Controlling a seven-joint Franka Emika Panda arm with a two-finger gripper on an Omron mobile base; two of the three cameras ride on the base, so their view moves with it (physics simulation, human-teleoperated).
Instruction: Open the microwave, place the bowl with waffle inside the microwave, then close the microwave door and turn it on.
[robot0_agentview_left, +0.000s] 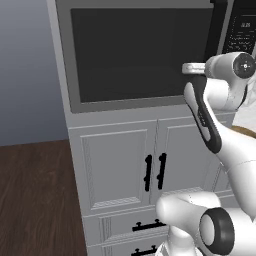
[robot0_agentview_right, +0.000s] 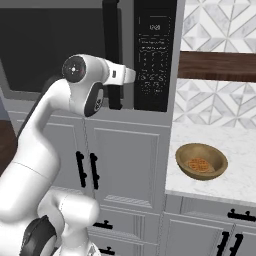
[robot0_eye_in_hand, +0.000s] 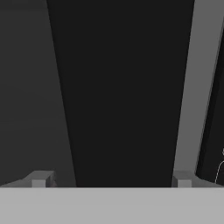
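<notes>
The microwave door (robot0_agentview_left: 135, 52) is shut, its dark window taking up the left of the scene. At its right edge stands the handle bar (robot0_agentview_right: 112, 55), and the gripper (robot0_eye_in_hand: 111, 181) is up against it, jaws spread with one fingertip either side of the bar. The opening step is in hand; next the jaws likely must close on the bar and pull. Right of the keypad (robot0_agentview_right: 154, 55), the bowl (robot0_agentview_right: 201, 160) with the waffle (robot0_agentview_right: 198, 164) waits on the counter (robot0_agentview_right: 240, 185).
</notes>
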